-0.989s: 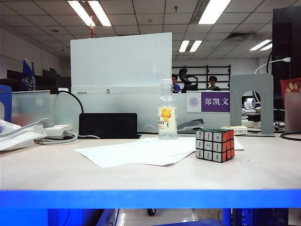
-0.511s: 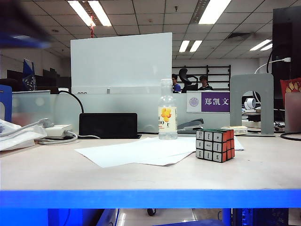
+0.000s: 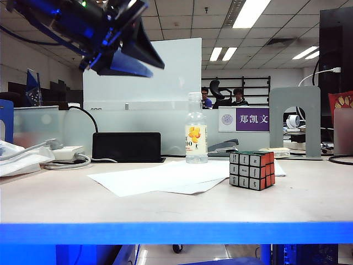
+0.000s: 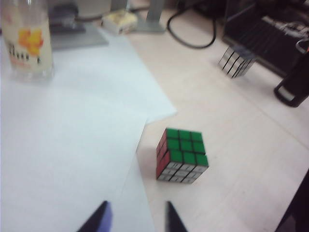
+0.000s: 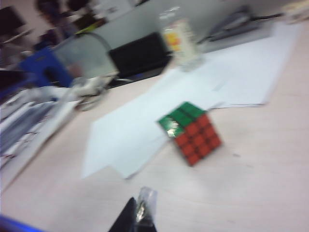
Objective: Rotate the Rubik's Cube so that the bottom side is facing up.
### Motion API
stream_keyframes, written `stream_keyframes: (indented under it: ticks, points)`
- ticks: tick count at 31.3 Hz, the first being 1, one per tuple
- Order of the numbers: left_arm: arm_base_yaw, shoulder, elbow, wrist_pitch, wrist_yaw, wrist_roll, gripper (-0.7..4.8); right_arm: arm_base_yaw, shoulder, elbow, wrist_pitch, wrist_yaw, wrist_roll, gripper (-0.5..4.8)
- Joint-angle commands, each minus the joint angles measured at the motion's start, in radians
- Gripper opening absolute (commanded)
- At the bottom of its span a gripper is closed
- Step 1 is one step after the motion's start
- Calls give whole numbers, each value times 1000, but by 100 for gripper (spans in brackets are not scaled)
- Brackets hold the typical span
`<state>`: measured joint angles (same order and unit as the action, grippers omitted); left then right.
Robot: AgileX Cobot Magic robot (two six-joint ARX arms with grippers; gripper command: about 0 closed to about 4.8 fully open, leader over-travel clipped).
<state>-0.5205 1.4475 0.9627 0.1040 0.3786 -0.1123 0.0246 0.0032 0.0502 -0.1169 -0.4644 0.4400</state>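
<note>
The Rubik's Cube (image 3: 252, 170) stands on the table right of centre, with its white face toward the exterior camera, a red-orange face on its right and a green face on top. My left gripper (image 3: 157, 72) hangs high at the upper left of the exterior view, far from the cube. In the left wrist view the cube (image 4: 181, 154) sits beyond the left gripper (image 4: 136, 215), which is open with nothing between its fingers. The right wrist view shows the cube (image 5: 190, 131) well ahead of the right gripper (image 5: 140, 212), whose fingertips are pressed together. The right gripper is outside the exterior view.
White paper sheets (image 3: 165, 176) lie left of the cube, their edge next to it. A clear bottle (image 3: 196, 135) stands behind them. A black box (image 3: 127, 146), cables (image 3: 66, 160), a stapler (image 3: 223, 147) and a grey bracket (image 3: 295, 118) line the back.
The left arm has swung into the exterior view from the upper left and now shows its gripper clearly. The cube, bottle and paper have not moved.
</note>
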Motion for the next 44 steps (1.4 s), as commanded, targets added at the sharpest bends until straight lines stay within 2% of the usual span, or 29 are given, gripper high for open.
stream_keyframes:
  ticks: [1,6,7,10,17,22,25,29,31,39,44]
  points:
    - [-26,47,39,-72,1,53,154,0,-2,5,59,-47,5,-1]
    - [-70,143,98,-130,-9,60,158,-1,-2,2,28,15,5,-1]
    - [-78,169,115,-142,-9,66,169,-1,-2,1,21,19,5,-1]
    - [-109,234,160,-158,-26,113,248,-1,-2,1,10,19,5,-1]
    - [-164,365,299,-201,-41,166,261,-1,-2,1,17,18,5,-1]
    - [-200,473,455,-305,-71,169,348,-1,-2,1,17,18,5,-1]
    - [-219,525,537,-355,-72,179,351,0,-2,1,17,17,6,-1]
    - [-245,561,607,-349,-108,214,351,0,-2,1,18,17,24,-1]
    - [-251,574,635,-347,-149,214,351,0,-2,1,18,17,30,-1]
    - [-249,691,778,-425,-168,217,351,0,-2,1,24,14,32,-1]
    - [-249,716,788,-474,-189,221,351,0,-2,1,37,13,52,-1]
